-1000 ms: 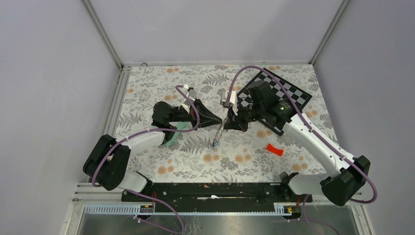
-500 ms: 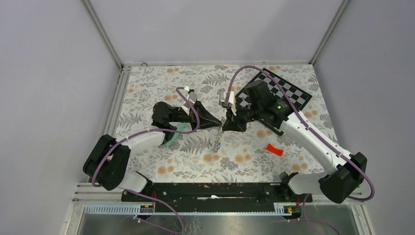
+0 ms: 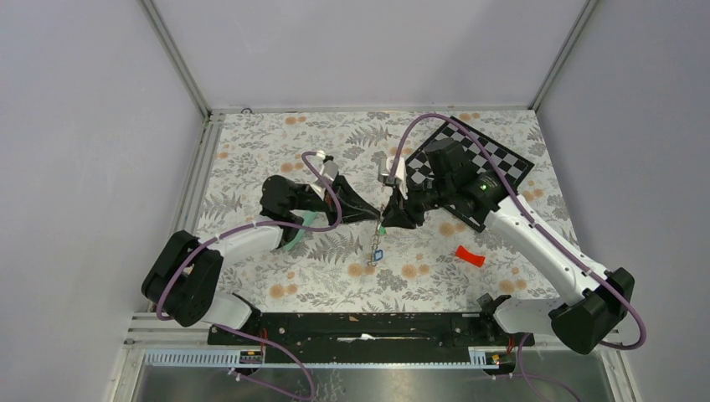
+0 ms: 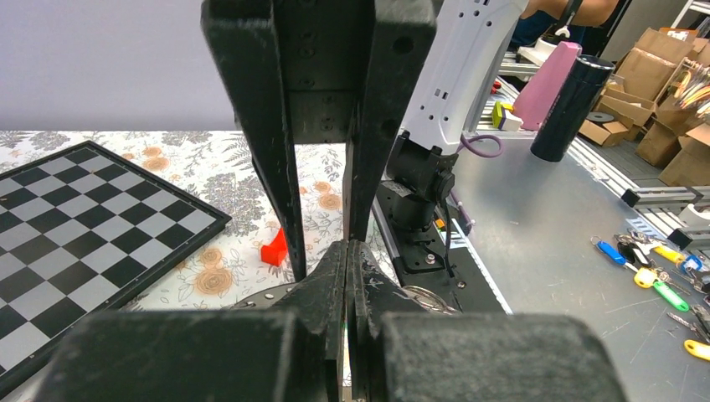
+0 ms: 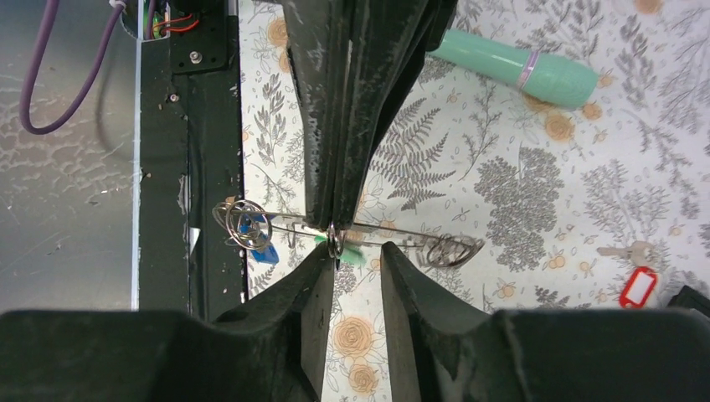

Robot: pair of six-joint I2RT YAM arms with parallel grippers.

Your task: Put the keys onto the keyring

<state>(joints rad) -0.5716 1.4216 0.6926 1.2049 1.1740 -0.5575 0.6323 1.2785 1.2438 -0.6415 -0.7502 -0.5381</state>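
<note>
My left gripper [image 3: 377, 214] is shut on the thin silver keyring [image 5: 334, 244], held edge-on above the mat. In the left wrist view its fingertips [image 4: 347, 251] are pressed together. A thin chain [image 3: 377, 241] hangs from the ring with a blue-tagged key [image 3: 376, 255] at its end. That key also shows in the right wrist view [image 5: 264, 252], and a green tag [image 5: 350, 255] sits by the ring. My right gripper [image 5: 355, 255] is open, its jaws just below the ring, one fingertip [image 5: 322, 266] touching it. A red-tagged key [image 5: 638, 286] lies on the mat.
A mint-green tube [image 5: 519, 67] lies under the left arm. A curved red plastic piece [image 3: 470, 256] lies right of centre. A chessboard [image 3: 502, 163] sits at the back right under the right arm. The black base rail [image 3: 360, 327] runs along the near edge.
The chain with the blue key now hangs straighter and lower beneath the two gripper tips. The right gripper has shifted slightly; the left arm has hardly moved.
</note>
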